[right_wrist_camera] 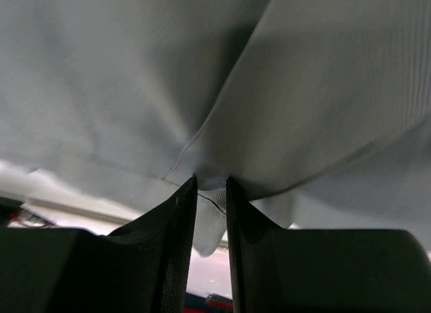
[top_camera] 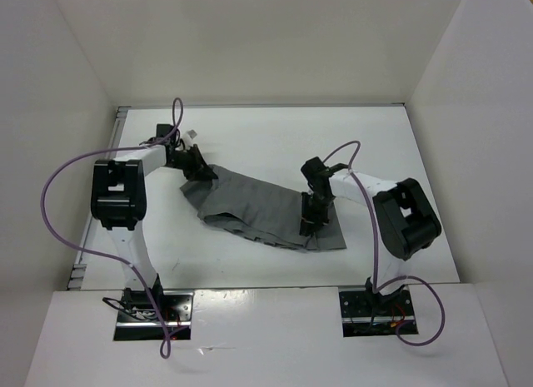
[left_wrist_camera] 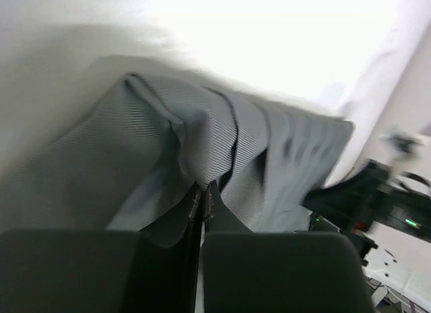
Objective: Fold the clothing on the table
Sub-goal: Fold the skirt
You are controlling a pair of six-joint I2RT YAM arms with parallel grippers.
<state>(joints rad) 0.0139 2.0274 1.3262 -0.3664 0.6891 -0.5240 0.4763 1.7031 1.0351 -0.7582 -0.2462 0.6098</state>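
Top external view: one grey clothing (top_camera: 262,208) item, one white surface (top_camera: 250,137), two arms, two end effectors, two purple cables (top_camera: 62,166).

Surface: flat and plain white, with a metal rail down the left edge of the frame. Boxed in by white walls (top_camera: 266,46) at left, right and top. Along the bottom of the frame, a white ledge with two dark base plates, one under each arm.

Clothing: one piece only, spread in a slanted band across the middle of the frame, from upper left down to lower right. Creased, with a pleated edge along its lower side.

Left end effector (top_camera: 200,172): at the upper-left corner of the clothing, clamped on that corner. In the left wrist view, fingers pressed together at lower centre with a peak of ribbed grey cloth pinched at the tips, and folds fanning out toward the upper part of the frame.

Right end effector (top_camera: 310,223): on the right part of the clothing, near its lower-right end, pointing down into the cloth. In the right wrist view, fingers narrowly apart at lower centre, nipping a fold of cloth between them, with grey fabric filling the frame above.
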